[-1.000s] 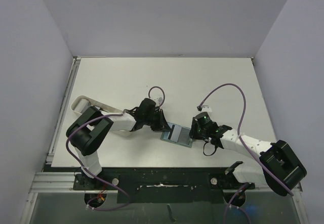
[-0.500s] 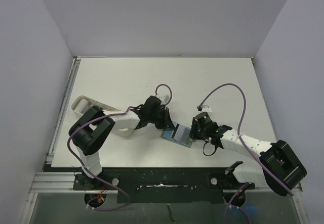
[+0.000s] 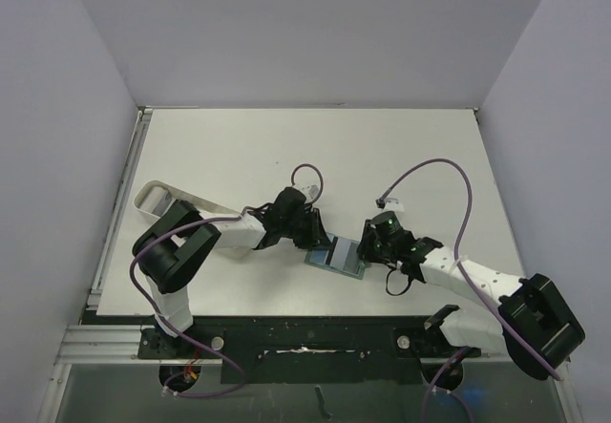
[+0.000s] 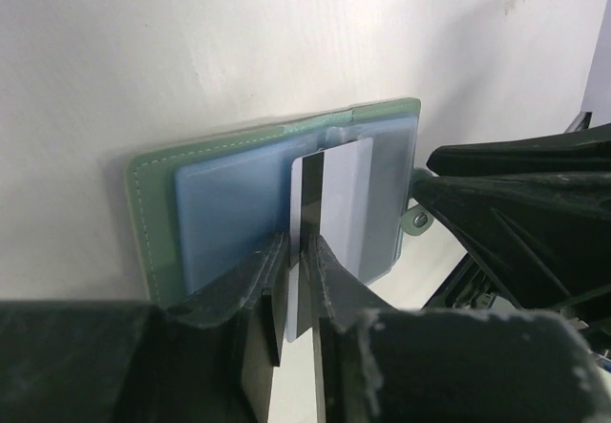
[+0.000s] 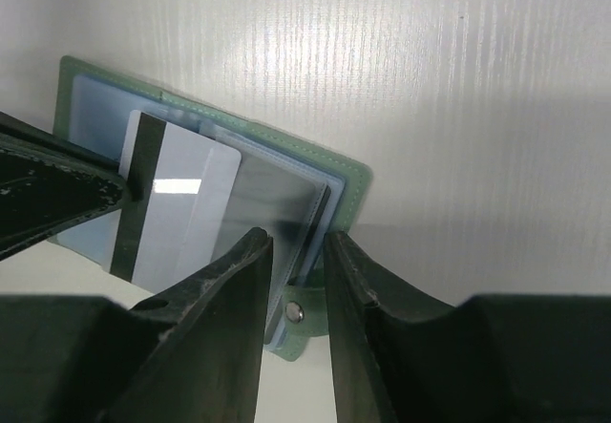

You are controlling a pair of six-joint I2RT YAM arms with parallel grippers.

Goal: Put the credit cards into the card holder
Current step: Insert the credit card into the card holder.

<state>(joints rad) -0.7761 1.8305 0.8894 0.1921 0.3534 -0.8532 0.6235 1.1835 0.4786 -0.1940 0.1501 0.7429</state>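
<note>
Pinching the credit card (image 4: 334, 203) edge-on between the left gripper (image 4: 294, 246) jaws, feeding it ahead into the card holder (image 4: 151, 222); that holder's edge sits loose between the open right gripper (image 5: 294, 246) jaws.

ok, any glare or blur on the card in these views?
Left wrist: left fingers close to the lens and soft; card and holder sharp, no glare. Right wrist: small bright glare patch on the card's pale face, sheen on the clear sleeve, right fingers soft. Top: even light, soft shadows, but the holder is too small to show card detail.
</note>
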